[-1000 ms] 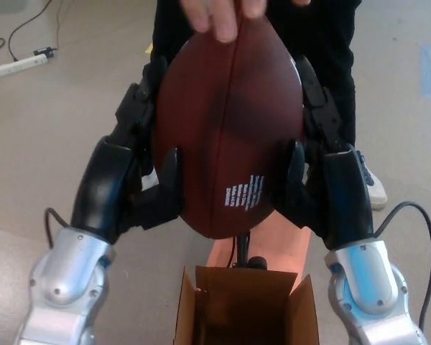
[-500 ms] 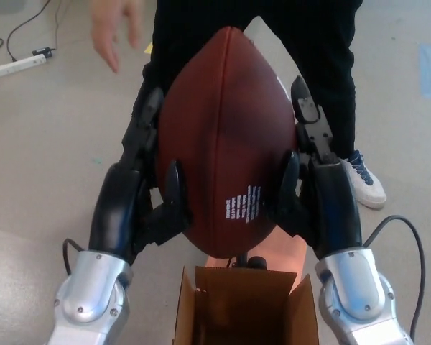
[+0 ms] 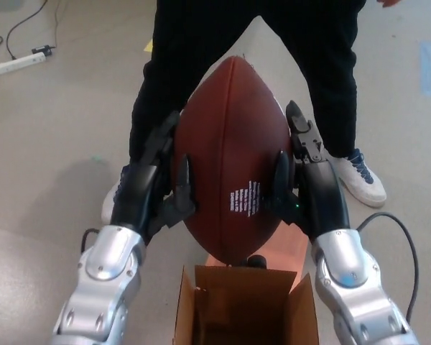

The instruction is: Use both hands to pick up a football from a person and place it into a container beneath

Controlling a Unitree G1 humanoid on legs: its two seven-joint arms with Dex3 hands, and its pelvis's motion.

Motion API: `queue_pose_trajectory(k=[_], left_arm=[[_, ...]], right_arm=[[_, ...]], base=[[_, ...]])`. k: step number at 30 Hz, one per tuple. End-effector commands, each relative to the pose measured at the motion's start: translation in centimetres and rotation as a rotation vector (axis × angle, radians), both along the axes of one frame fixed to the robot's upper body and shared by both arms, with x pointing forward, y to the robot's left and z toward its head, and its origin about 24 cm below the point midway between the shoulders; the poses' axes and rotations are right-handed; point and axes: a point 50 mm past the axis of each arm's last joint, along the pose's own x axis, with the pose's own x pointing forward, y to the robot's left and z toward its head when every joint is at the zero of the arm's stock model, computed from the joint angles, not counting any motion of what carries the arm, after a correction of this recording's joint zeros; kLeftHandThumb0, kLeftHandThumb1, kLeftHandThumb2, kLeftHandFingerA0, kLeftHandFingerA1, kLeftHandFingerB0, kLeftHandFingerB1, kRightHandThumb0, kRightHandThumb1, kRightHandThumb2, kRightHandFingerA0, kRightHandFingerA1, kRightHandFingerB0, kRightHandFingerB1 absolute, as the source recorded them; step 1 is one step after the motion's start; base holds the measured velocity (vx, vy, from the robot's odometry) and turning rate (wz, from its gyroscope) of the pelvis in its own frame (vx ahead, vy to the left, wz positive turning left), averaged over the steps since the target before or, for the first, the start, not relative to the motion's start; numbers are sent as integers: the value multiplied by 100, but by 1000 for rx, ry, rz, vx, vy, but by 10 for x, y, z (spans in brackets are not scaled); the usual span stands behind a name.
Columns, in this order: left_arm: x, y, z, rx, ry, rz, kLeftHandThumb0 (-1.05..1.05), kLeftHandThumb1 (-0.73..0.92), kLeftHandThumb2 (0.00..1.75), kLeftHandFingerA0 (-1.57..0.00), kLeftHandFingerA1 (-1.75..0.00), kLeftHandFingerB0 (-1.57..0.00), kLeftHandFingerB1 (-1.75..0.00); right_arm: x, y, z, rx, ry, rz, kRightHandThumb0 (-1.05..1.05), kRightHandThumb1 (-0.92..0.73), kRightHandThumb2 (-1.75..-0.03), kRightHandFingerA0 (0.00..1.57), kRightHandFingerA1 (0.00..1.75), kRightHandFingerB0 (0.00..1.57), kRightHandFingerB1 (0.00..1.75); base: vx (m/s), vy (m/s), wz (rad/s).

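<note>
A brown football (image 3: 233, 158) with white print stands on end in the middle of the head view, clamped between both hands. My left hand (image 3: 158, 183) presses its left side and my right hand (image 3: 302, 180) its right side, thumbs curled over the front. It hangs just above an open cardboard box (image 3: 248, 305) at the bottom edge. A person in black trousers (image 3: 179, 65) stands behind the ball, no hand touching it.
The person's shoes (image 3: 363, 185) rest on the grey floor, one by my left hand and one to the right of my right hand. A white power strip (image 3: 18, 63) and cables lie at the far left. A salmon-coloured base (image 3: 291, 248) sits behind the box.
The person's hand has let go of the ball's top and left the view. Both hands have drawn the football lower and nearer, toward the box.
</note>
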Motion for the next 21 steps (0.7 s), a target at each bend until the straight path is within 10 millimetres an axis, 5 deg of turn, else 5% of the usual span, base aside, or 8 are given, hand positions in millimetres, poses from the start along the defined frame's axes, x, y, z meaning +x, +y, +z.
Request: queue_pose_trajectory(k=[1,2,3,5,6,7,19,21], left_arm=[[19,-10,2,-61,2,-74,-79,84,100,0,0,0,-5],[22,-9,0,-55,11,-71,-79,84,100,0,0,0,-5],[24,-9,-2,-51,20,-69,-75,80,95,0,0,0,-5],[26,-8,-4,-22,37,-54,-81,85,102,0,0,0,-4],[28,-8,-8,-14,51,-46,-70,92,79,0,0,0,-3],[29,-7,-11,-14,62,-42,-80,90,116,0,-10,0,-10],[40,3,-25,-111,201,-7,-81,91,118,0,-10,0,-9],[39,7,-29,-144,234,5,-79,84,101,0,-1,0,0]], right_arm=[[20,-3,2,-13,3,25,-74,-83,-118,0,20,3,23],[23,-5,0,-15,16,21,-74,-83,-118,0,20,3,23],[24,-5,-2,-14,28,19,-80,-80,-99,3,10,0,18],[27,-7,-5,-14,47,17,-78,-81,-101,0,11,0,19],[29,-9,-9,-27,63,16,-77,-87,-120,0,17,5,22],[30,-9,-12,-34,75,18,-78,-87,-121,0,17,6,22],[39,-11,-27,-104,202,0,-83,-87,-121,6,20,6,23],[37,-11,-33,-142,215,-3,-72,-81,-119,2,31,2,31]], base=[[0,0,0],[0,0,0],[0,0,0],[0,0,0],[0,0,0],[0,0,0],[0,0,0],[0,0,0]])
